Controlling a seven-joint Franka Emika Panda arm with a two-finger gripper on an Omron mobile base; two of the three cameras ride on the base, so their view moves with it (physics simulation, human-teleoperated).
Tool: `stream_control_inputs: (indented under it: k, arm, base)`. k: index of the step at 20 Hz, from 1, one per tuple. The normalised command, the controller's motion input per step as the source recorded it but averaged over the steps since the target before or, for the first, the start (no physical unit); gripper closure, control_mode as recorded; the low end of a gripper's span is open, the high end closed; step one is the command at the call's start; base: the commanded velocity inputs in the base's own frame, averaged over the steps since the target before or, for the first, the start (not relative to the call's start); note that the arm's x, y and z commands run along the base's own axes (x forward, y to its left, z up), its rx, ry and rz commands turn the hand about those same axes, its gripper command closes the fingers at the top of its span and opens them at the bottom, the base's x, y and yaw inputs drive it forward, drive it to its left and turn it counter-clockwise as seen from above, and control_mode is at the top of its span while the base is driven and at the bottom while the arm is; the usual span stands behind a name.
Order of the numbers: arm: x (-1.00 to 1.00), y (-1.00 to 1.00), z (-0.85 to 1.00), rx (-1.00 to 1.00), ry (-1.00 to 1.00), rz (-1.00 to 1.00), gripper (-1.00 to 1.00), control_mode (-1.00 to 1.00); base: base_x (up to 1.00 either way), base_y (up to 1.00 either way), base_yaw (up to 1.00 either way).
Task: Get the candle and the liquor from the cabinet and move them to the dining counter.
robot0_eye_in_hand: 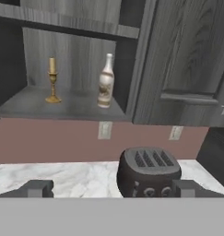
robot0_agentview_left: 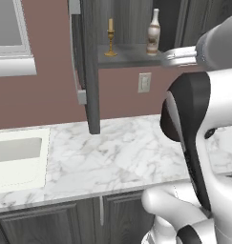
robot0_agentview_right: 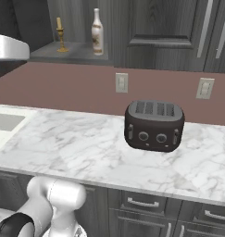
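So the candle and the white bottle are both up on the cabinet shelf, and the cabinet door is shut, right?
Not quite. The candle and the white bottle do stand on the cabinet shelf, but the cabinet door is swung open, not shut. The left base view shows it edge-on, and the hand view looks straight in at both things.

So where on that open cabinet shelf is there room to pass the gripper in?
The grey cabinet shelf is bare left of the pale-yellow candle in its brass holder. A gap separates it from the cream-white liquor bottle. It is tight on the right, where the bottle stands near the cabinet's side wall.
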Motion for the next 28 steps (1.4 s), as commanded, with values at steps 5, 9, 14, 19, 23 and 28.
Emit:
stream_control_inputs:
  k: [5, 9, 14, 19, 23, 28]
  arm:
    - [0.09, -0.12, 0.0, 0.0, -0.09, -0.07, -1.0, -1.0]
    - [0.07, 0.0, 0.0, 0.0, -0.25, 0.0, -1.0, -1.0]
    - [0.01, 0.0, -0.02, 0.0, -0.26, 0.01, -1.0, -1.0]
    - [0.14, 0.0, -0.16, 0.0, -0.16, 0.02, -1.0, -1.0]
    - [0.25, 0.0, -0.09, 0.01, -0.07, 0.05, -1.0, -1.0]
    - [0.28, 0.0, -0.01, 0.02, 0.0, 0.03, -1.0, -1.0]
  base:
    - [0.0, 0.0, 0.0]
    - [0.0, 0.0, 0.0]
    - [0.0, 0.0, 0.0]
    - [0.0, 0.0, 0.0]
    - [0.0, 0.0, 0.0]
    - [0.0, 0.0, 0.0]
